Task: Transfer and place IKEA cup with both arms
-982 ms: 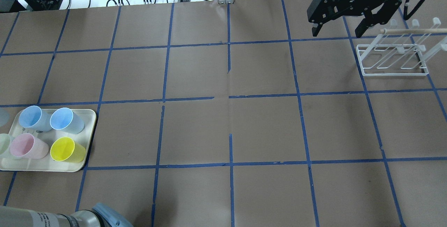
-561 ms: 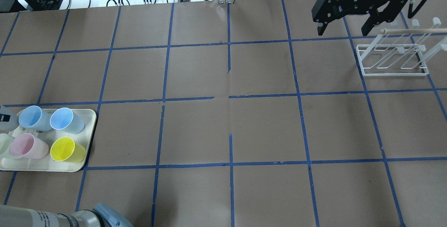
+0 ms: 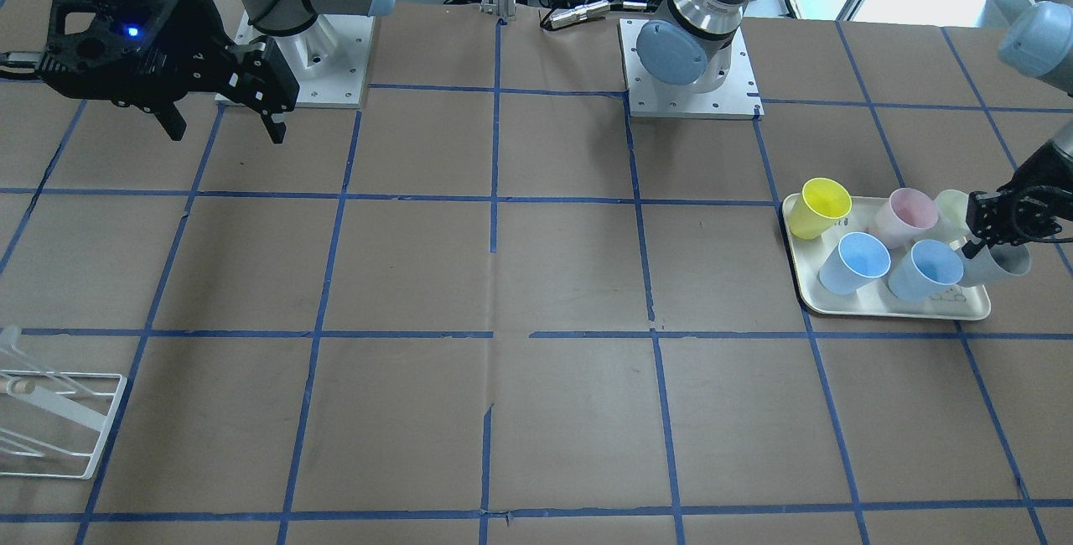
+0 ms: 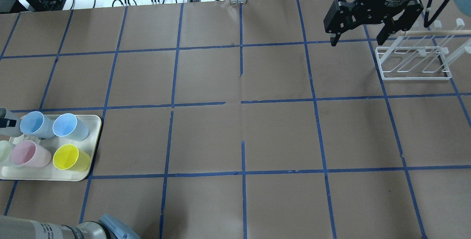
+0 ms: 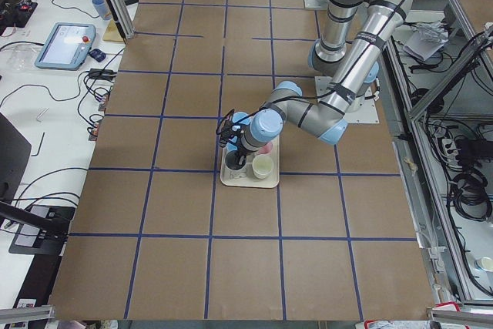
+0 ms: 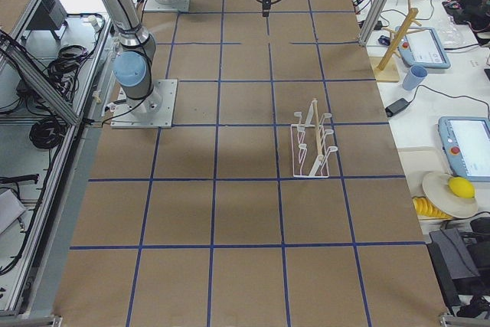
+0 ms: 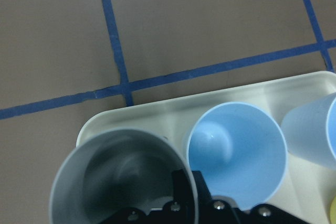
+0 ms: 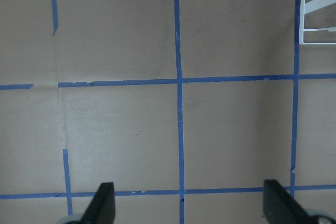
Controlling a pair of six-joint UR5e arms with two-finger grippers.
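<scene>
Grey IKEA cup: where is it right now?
In the front-facing view, the grey IKEA cup is at the tray's right end, beside a light-blue cup, at the left gripper.

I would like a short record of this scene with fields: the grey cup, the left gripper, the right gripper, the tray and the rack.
grey cup: IKEA cup at the tray's end, tilted, with one finger of the left gripper inside its rim
left gripper: left gripper at the grey cup; whether it is already clamped cannot be told
right gripper: right gripper open, empty, in the air beside the rack
tray: cream tray holding two light-blue, one pink, one yellow and one pale green cup
rack: white wire rack on the table, no cup on it
</scene>
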